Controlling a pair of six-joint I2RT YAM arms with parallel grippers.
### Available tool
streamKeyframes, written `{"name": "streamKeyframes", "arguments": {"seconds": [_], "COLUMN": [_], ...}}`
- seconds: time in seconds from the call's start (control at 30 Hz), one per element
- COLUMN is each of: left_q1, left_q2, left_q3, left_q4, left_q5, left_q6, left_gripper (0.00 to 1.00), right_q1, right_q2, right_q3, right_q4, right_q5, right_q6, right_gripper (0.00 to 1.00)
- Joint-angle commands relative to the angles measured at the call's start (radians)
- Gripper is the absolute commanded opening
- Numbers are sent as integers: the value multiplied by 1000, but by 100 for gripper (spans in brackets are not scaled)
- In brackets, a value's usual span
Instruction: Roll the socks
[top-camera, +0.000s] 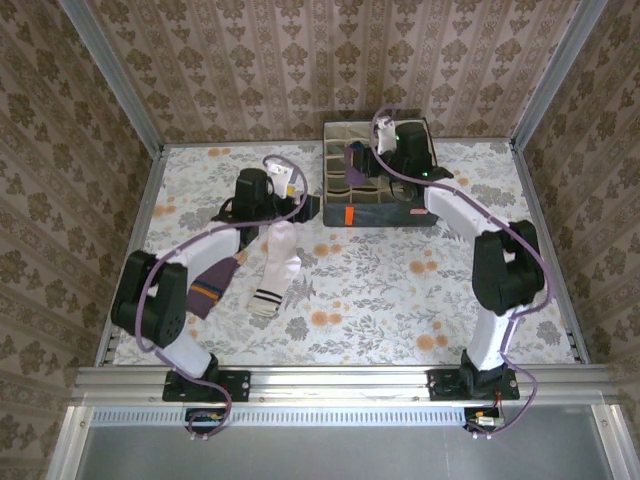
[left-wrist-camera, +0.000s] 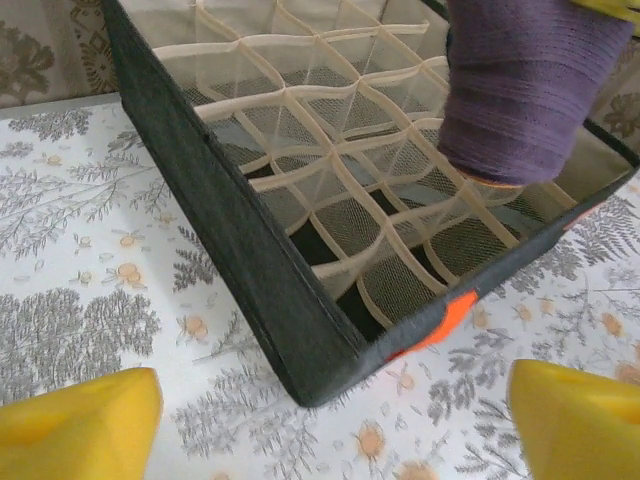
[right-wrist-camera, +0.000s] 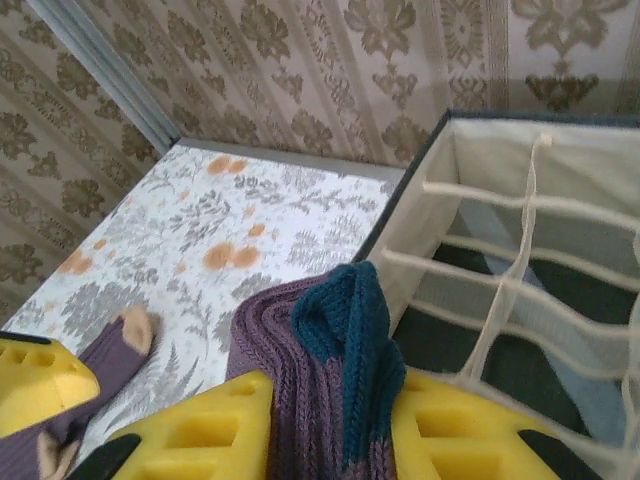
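I have open tablecloth (top-camera: 400, 300) across the lower centre and right of the top view. At upper centre the grey fabric box (top-camera: 380, 213) blocks the way, with the right arm (top-camera: 455, 210) and its rolled purple sock (right-wrist-camera: 275, 350) above it. At centre left, the white sock (top-camera: 277, 262) and the left arm (top-camera: 205, 250) crowd the path.

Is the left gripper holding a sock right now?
No, the left gripper is open, its yellow fingers wide apart with nothing between them.
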Motion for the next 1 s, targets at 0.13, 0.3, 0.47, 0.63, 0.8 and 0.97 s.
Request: {"name": "streamKeyframes", "arguments": {"seconds": [0.13,0.3,0.47,0.63,0.8,0.97], "left_q1": [16,-7,-41,-54,-48,-32], "left_q2": [205,298,361,382,379,378], "left_q3": [239,348,408,402,385,372], "left_q4": [-89,-187,-279,-321,-342,-345], "left_q5": [78,57,36,16,-1,-4], "left_q6": [-143,-140,-122,-123,-141,-167], "left_gripper": [59,55,51,43,39,37], "right_q1": [-3,-3,-2,-2,2,2], "right_q2": [212,337,465,543,541,520], "right_q3": [248,368,490,574,534,470], "right_q4": [-11,3,-4,-66,-79,-64], "right_q5": [-21,-19,-14,-6,-14,-24], "right_q6": [-125,-161,-194,-231,-273,-310], "right_gripper": [12,13,15,16,18,23]}}
